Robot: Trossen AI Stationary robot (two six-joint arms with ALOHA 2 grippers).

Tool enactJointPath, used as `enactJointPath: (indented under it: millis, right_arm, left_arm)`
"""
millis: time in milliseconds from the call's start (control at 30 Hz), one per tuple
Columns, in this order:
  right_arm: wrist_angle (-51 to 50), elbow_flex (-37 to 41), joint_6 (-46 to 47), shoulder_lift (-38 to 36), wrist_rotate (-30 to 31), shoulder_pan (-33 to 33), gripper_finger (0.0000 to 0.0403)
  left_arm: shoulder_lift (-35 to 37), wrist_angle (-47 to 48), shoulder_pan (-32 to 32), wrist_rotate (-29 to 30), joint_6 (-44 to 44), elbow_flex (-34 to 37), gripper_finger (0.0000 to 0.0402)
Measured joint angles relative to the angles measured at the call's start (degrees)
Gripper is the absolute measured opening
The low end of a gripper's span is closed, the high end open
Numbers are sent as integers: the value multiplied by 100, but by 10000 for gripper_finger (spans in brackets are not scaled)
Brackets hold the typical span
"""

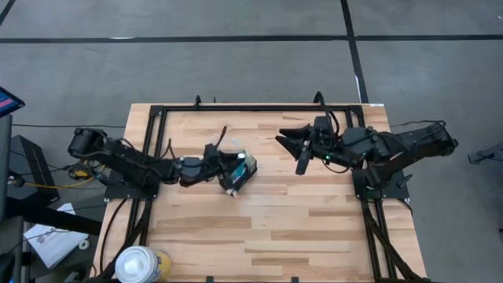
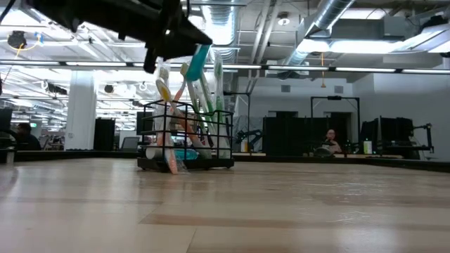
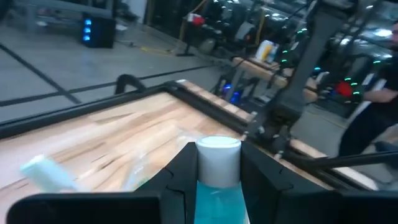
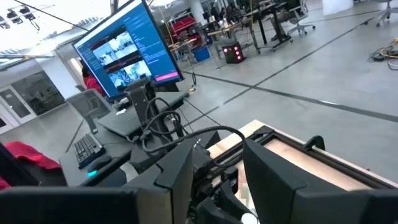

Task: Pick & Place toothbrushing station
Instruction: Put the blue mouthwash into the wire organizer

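The black wire-mesh holder (image 2: 186, 137) stands on its base on the wooden table (image 1: 299, 220), left of the middle; it also shows in the high view (image 1: 245, 167). Several slim white toothbrushes (image 2: 163, 84) stick up out of it, leaning. My left gripper (image 1: 233, 171) is right above the holder, shut on a teal tube with a white cap (image 3: 217, 180). My right gripper (image 1: 293, 149) is open and empty, above the table's far right part, pointing toward the holder. My left gripper pinches the teal tube by its white cap (image 3: 217, 152) between its two fingers (image 3: 180, 174). In the low view the fingers come slanting down from the table's left. The tube (image 2: 198, 62) sits tilted above the holder, its lower end hidden among the toothbrushes.
A large white-and-yellow round container (image 1: 140, 265) stands at the table's near left corner. A black frame (image 1: 259, 108) runs along the table's far and side edges. Bare wood lies in front of the holder and between the two grippers.
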State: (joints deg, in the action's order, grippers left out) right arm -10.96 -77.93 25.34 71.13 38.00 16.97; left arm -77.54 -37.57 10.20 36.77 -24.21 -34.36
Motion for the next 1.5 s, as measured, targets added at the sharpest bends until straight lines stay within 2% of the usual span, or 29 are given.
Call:
enactJointPath:
  millis: [167, 367, 633, 800, 1000, 1233, 1400, 1500]
  right_arm:
    - [-27, 0, 15, 0, -2, 31, 132]
    - [-20, 0, 17, 0, -26, 9, 131]
    - [17, 0, 16, 0, -44, -22, 131]
    - [29, 0, 15, 0, -45, -22, 131]
    - [27, 0, 15, 0, -46, -22, 131]
    - [-3, 0, -44, 0, -87, -22, 131]
    - [-94, 0, -79, 0, -107, 1, 131]
    - [-117, 0, -90, 0, -111, 64, 131]
  left_arm:
    - [7, -75, 0, 352, -4, 283, 80]
    - [9, -268, 1, 485, 100, 402, 80]
    - [9, -479, -100, 361, 195, 404, 80]
    - [11, -1247, -91, 177, 300, 406, 80]
    - [-19, -1281, -44, 171, 473, 317, 80]
    - [-743, -1387, -22, 107, 793, 76, 80]
    - [-1681, -2391, 35, 58, 1045, -37, 80]
    - [-1865, -2552, 38, 207, 1220, -44, 80]
